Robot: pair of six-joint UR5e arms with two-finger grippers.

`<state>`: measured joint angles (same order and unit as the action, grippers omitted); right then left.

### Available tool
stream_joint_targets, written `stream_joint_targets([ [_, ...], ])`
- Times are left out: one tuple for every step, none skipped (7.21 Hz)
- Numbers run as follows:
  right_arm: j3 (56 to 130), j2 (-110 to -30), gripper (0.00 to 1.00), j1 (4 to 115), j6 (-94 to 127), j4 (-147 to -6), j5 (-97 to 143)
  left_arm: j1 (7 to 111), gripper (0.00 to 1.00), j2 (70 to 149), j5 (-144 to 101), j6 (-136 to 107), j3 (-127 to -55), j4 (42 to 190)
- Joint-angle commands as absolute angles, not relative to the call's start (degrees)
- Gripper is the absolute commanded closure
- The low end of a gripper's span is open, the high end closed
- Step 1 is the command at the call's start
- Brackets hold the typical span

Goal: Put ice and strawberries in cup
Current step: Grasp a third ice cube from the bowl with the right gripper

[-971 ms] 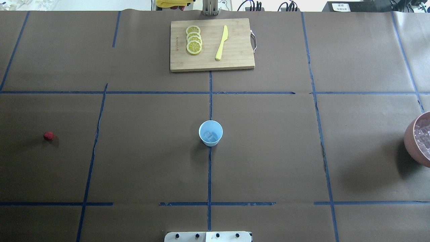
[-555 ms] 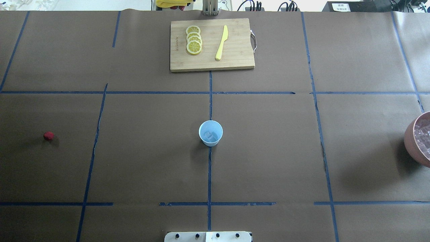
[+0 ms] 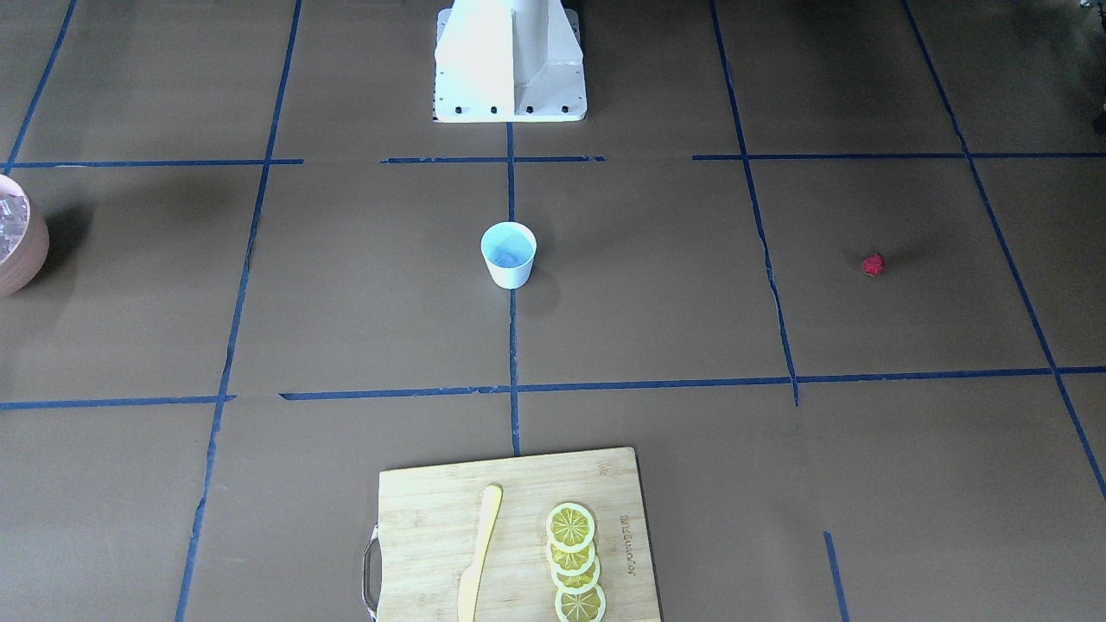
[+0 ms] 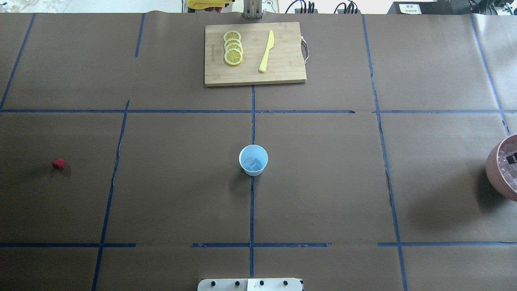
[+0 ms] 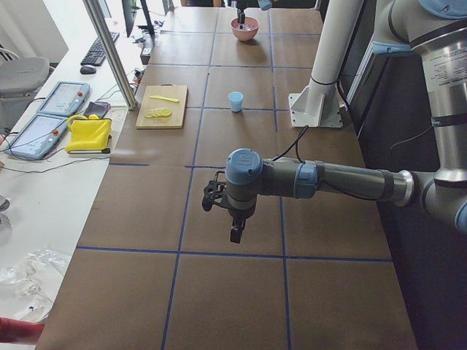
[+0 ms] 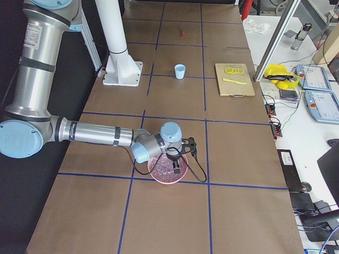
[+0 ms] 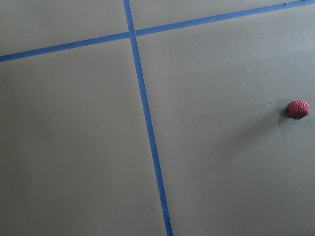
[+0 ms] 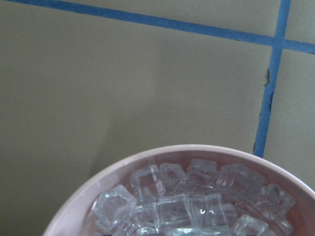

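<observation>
Meanwhile, right fingers [image 6: 175, 170] over ice [image 8: 172, 209] in the bowl [image 8: 162, 148], left fingers [image 5: 235, 233] aloft — spread or pressed, unclear.

A: What colour was the cup [image 4: 253, 160]?
B: Light blue, outside and within. The strawberry [image 4: 58, 163] was bright red, the ice [image 8: 182, 201] clear and whitish, in a pinkish-brown bowl [image 3: 30, 259].
A: And the table [image 4: 161, 182]?
B: Brown, gridded with blue tape [image 4: 251, 210]. The board [image 4: 282, 60] was pale, grained wood; the lemon slices [image 4: 233, 52] were yellow, the knife [image 4: 266, 51] a paler yellow.

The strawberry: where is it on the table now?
In the overhead view the strawberry lies alone at the far left, level with the cup and well apart from it.
</observation>
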<state>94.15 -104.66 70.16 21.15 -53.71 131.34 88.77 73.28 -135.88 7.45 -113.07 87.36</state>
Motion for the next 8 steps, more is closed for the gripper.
stream_joint_targets([
  [94.13,-105.55,0.47,70.05,21.53,-53.35,131.05,88.77,0.0,72.17,-135.97,7.38,-114.51,87.36],
  [94.13,-106.17,0.72,70.05,21.45,-53.26,131.04,88.77,0.0,71.72,-135.97,7.38,-114.96,87.36],
  [94.39,-106.17,0.98,70.05,21.27,-53.26,131.13,88.77,0.0,71.63,-136.75,7.38,-115.05,87.36],
  [94.48,-106.17,1.0,70.05,21.36,-53.26,131.05,88.77,0.0,71.63,-137.02,7.38,-115.05,87.36],
  [94.74,-106.0,1.0,70.05,21.44,-53.35,130.52,88.77,0.0,71.63,-137.02,7.38,-115.05,87.36],
  [98.14,-106.0,1.0,70.14,22.32,-54.22,130.6,88.77,0.0,71.63,-137.02,7.38,-115.05,87.36],
  [101.74,-105.56,1.0,70.14,27.37,-55.97,130.69,88.77,0.0,71.63,-137.02,7.38,-115.05,87.36],
  [107.26,-104.6,1.0,69.79,30.99,-61.38,131.13,88.77,0.0,71.63,-137.02,7.38,-114.96,87.36],
])
